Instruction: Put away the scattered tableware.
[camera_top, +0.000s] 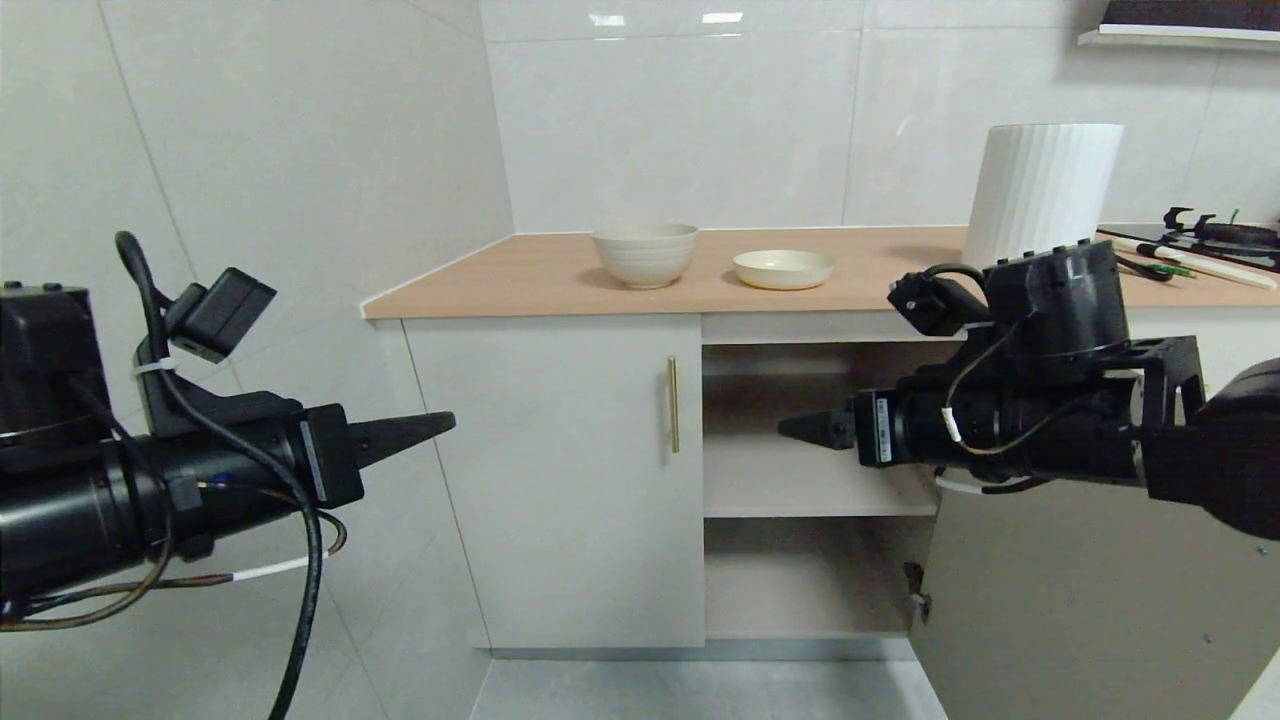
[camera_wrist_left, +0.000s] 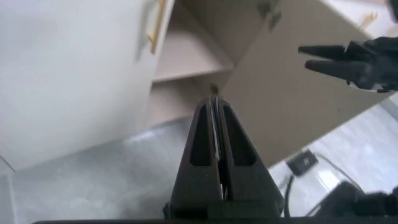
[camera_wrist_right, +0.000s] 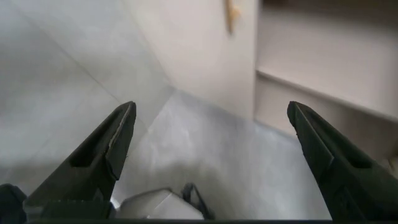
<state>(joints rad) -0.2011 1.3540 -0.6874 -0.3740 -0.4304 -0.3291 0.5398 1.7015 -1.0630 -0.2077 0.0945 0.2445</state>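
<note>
Tableware sits untouched on the tan wooden countertop (camera_top: 480, 285): a cream ribbed bowl (camera_top: 645, 255) near a shallow pale-yellow dish (camera_top: 783, 268). The white cabinet (camera_top: 560, 480) stands open below. My left gripper (camera_wrist_left: 213, 104) is closed on nothing, my right gripper (camera_wrist_right: 211, 107) gapes wide, empty; I judge both pieces are yet to be stowed.

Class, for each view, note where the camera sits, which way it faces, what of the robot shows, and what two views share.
Head view: on the head, facing forward and down at counter, bowl, plate, open cupboard; left gripper and right gripper show.
Left wrist view: left wrist, along its shut fingers toward floor and cupboard.
Right wrist view: right wrist, at floor between its open fingers.
Shared: both wrist views show the door handle.
</note>
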